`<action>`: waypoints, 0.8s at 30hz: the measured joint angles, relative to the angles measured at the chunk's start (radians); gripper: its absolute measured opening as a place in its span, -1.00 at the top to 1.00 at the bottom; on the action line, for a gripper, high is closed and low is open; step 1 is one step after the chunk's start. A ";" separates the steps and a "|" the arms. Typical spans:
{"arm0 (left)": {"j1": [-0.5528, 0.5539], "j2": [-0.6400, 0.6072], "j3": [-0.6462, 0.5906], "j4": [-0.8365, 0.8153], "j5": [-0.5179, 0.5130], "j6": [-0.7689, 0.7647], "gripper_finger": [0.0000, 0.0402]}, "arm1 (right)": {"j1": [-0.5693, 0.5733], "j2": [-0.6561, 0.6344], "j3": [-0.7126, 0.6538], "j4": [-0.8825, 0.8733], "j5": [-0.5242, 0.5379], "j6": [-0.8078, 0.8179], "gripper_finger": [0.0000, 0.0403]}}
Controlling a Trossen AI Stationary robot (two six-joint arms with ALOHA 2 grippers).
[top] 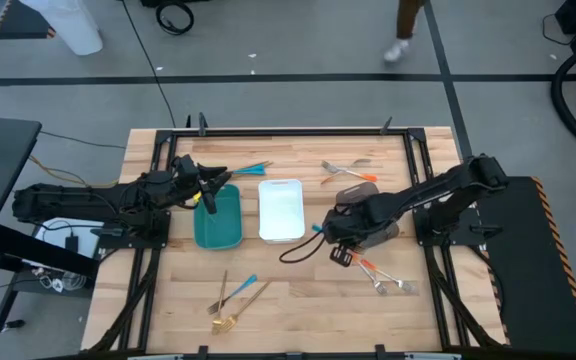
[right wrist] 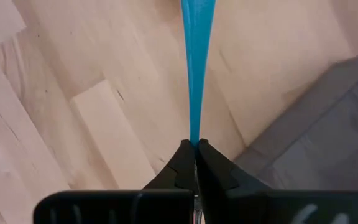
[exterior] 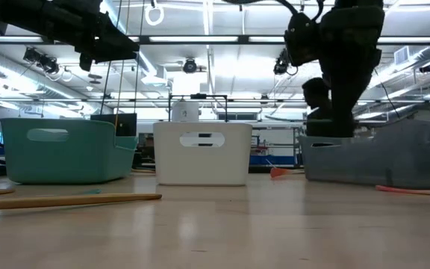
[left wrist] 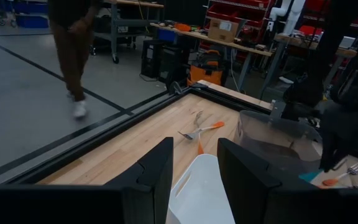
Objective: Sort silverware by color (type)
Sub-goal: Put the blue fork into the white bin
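My right gripper (right wrist: 195, 146) is shut on a blue-handled piece of silverware (right wrist: 197, 68). It stands over the wood just beside the grey tray (right wrist: 328, 143), near the table's middle (top: 328, 238). The blue handle (top: 318, 228) pokes out toward the white tray (top: 281, 210). My left gripper (left wrist: 194, 168) is open with nothing between its fingers. It hangs at the teal tray's far left corner (top: 208, 195). More silverware lies flat on the table: a blue-handled piece (top: 253, 168) and orange-handled ones (top: 348, 172) at the far side, and orange-handled ones (top: 378, 272) near the right. My right gripper pinches the blue handle at its narrow end (right wrist: 195, 134) between the tips of its two fingers. The fingers come from above, pointing steeply down, and the handle runs straight on past them, widening as it goes. The piece's head is hidden, and its far end leaves the picture.
Teal tray (top: 218, 218), white tray and grey tray (top: 368, 215) stand in a row across the table's middle, the grey one mostly under my right arm. Gold and blue-handled pieces (top: 233, 295) lie near the front edge. A person (left wrist: 73, 50) walks on the floor beyond the table.
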 joint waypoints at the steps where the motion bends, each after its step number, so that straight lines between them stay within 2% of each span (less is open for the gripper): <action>1: 0.000 0.000 0.000 0.000 0.000 0.000 0.33 | -0.004 -0.010 0.000 -0.004 0.000 -0.007 0.96; 13: 0.000 0.000 0.000 0.000 0.000 0.000 0.33 | -0.077 -0.114 0.001 -0.089 0.001 -0.063 0.96; 24: 0.000 0.000 0.000 0.000 0.000 0.000 0.33 | -0.122 -0.140 0.001 -0.337 0.112 -0.058 0.96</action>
